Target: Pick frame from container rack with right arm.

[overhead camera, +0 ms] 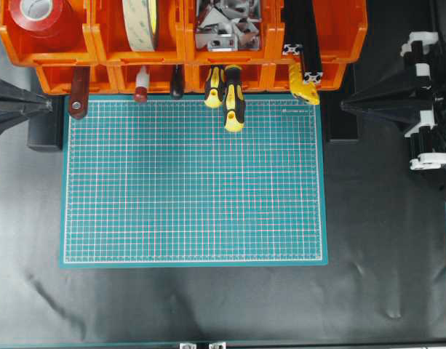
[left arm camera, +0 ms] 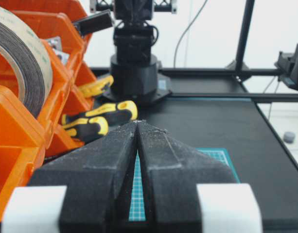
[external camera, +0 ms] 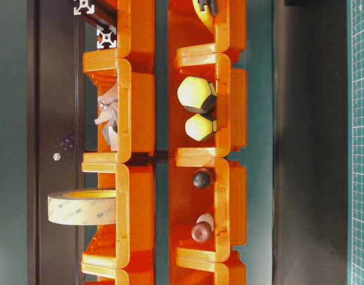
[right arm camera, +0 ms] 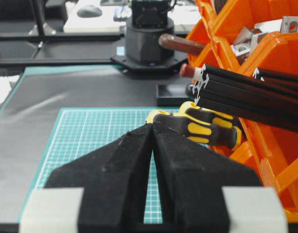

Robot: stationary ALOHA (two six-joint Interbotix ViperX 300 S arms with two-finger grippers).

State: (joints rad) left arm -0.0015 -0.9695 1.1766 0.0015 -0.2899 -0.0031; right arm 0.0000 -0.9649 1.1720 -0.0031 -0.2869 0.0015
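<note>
Down at the near edge, bare black tabletop (overhead camera: 208,305), and beyond it the green cutting mat (overhead camera: 193,182) lying flat with nothing on its middle. Both arms are parked wide of that mat. The left gripper (overhead camera: 46,106) sits off the mat's left side, fingers pressed together to a point, and its wrist camera shows the two black pads (left arm camera: 119,160) meeting with only a hairline seam. The right gripper (overhead camera: 344,106) sits off the mat's right side, also pinched closed with nothing between the fingers; its own camera shows the dark wedges (right arm camera: 187,165) tip to tip, holding nothing.

Now to the mat's far edge, where handles poke out over it: two yellow-and-black screwdrivers (overhead camera: 233,98), a dark brown handle (overhead camera: 78,93), a red-and-white one (overhead camera: 141,85) and a black one (overhead camera: 177,81). All of them stick out of the lower bins of the orange container rack (overhead camera: 99,51), which runs along the mat's far edge and reaches wider than the mat.

In the upper row there is red tape (overhead camera: 39,16) above the mat's far-left corner, a tan tape roll (overhead camera: 141,23) next along, then silvery metal brackets (overhead camera: 226,25). And there is the frame (overhead camera: 303,36), black slotted bars lying in the bin above the mat's far-right corner, silvery cut ends facing out, well apart from the right gripper
</note>
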